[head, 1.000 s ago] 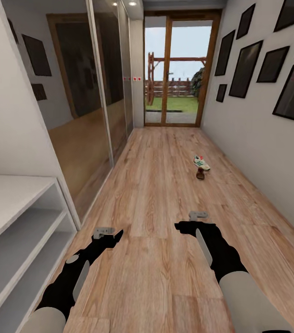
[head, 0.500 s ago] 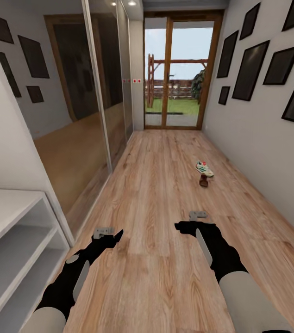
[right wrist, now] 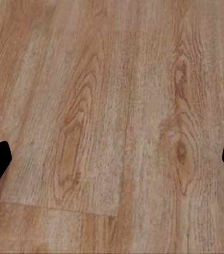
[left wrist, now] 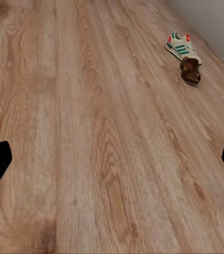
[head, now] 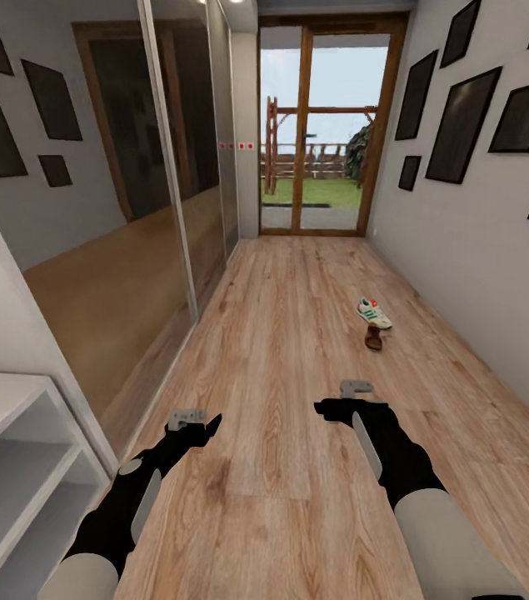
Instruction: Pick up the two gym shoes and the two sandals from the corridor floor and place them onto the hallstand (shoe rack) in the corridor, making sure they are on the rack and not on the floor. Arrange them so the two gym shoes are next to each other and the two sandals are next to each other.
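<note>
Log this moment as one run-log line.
phase: heading to shoes | sneaker and sandal on floor by right wall | rack at left | left hand open, empty | right hand open, empty

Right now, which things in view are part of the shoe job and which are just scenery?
Job:
- gym shoe on the corridor floor
- sandal just in front of it
- hallstand
- left gripper, right gripper, both empty over bare floor

Not the job:
- mirrored wardrobe doors
- picture frames
- glass door
</note>
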Robot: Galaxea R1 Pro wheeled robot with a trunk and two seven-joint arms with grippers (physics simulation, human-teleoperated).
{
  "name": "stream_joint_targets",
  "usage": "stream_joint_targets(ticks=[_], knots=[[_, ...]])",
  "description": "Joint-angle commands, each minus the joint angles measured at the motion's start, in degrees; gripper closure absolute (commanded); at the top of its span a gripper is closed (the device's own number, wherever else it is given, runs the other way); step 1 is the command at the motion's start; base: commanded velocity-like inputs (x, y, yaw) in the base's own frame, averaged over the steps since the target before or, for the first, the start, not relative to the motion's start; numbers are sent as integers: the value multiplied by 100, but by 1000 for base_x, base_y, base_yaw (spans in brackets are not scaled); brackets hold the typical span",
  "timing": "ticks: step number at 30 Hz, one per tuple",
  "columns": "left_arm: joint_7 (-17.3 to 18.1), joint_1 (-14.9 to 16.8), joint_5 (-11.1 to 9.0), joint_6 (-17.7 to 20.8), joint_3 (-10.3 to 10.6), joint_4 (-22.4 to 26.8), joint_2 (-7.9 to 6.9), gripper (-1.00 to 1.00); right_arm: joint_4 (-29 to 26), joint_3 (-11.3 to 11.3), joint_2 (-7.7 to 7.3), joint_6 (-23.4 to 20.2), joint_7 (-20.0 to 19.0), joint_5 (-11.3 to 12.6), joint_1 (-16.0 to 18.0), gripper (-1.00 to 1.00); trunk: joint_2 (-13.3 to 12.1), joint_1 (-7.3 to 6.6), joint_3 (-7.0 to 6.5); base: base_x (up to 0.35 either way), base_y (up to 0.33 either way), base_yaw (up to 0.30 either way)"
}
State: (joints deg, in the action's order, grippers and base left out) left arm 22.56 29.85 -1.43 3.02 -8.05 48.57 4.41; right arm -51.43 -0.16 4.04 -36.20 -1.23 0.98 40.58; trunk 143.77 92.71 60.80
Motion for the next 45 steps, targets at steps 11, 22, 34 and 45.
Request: stream_joint_targets(ticks=[11,22,34,45], knots=[[47,3,-15,32,-30,4,7,-100,-7,-2,0,-28,-9,8,2,-100,2,2,6,348,0,0],[47,3,-15,32,-30,4,7,-100,-7,-2,0,-28,-9,8,2,-100,2,2,6,348,0,-15],[47,3,-15,32,-30,4,7,-100,-7,-2,0,-28,-9,-5,2,-100,2,2,-2,348,0,-129],[45,3,-6,32,-22,-131,7,-100,-7,-2,0,-28,-9,-18,2,-100,2,2,-3,348,0,-2]])
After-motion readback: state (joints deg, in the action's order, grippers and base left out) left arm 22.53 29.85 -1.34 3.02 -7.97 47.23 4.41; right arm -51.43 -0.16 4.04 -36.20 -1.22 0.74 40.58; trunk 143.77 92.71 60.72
